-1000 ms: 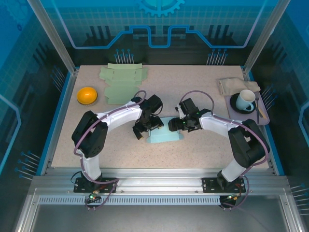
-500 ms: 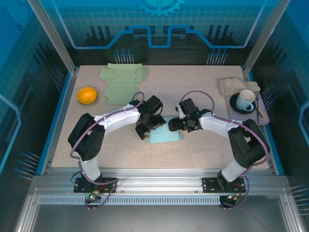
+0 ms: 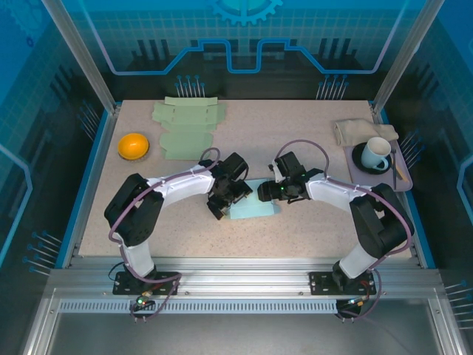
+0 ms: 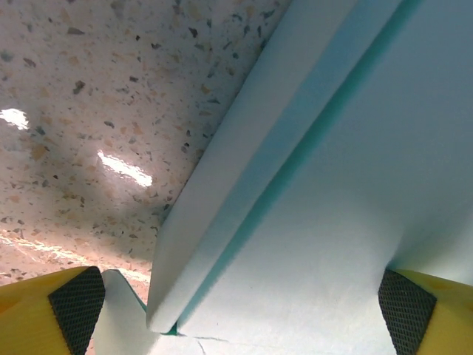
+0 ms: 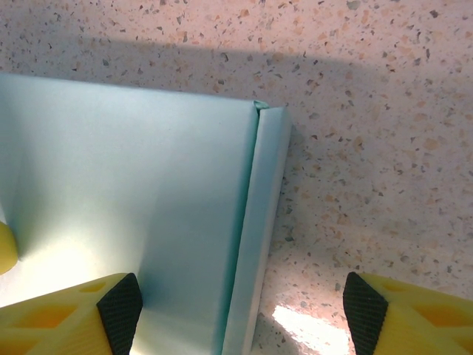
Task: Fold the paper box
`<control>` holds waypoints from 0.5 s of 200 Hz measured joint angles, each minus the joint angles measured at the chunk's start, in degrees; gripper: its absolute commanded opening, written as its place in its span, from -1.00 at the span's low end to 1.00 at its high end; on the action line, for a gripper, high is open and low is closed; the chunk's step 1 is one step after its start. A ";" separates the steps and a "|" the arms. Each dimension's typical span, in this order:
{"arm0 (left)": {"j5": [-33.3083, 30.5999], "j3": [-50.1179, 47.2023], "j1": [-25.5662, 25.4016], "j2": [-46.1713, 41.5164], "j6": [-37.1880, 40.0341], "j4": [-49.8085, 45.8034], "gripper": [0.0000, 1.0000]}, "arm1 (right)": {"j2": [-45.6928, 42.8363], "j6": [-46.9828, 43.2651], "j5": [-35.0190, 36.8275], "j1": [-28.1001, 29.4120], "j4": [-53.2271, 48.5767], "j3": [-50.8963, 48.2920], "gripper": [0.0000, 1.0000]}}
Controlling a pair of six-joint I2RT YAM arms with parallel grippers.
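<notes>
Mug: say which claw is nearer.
Right. The right claw is at the right edge of the box, left of the mug; the left claw is farther, at its left edge.

Paper box [image 3: 255, 209] on speckled table [image 3: 295, 140]

The paper box [image 3: 253, 210] runs off both wrist views (its ends hidden overhead beneath the arms [image 3: 191, 182]).
</notes>
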 measured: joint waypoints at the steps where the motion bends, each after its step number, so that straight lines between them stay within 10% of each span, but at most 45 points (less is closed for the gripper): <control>1: 0.02 -0.04 0.00 -0.02 -0.02 0.11 0.98 | 0.00 0.00 0.00 0.00 0.02 0.00 0.51; 100: 0.42 -0.81 -0.24 -0.28 -3.39 2.10 0.87 | -0.20 0.17 0.02 0.00 0.35 -0.31 0.50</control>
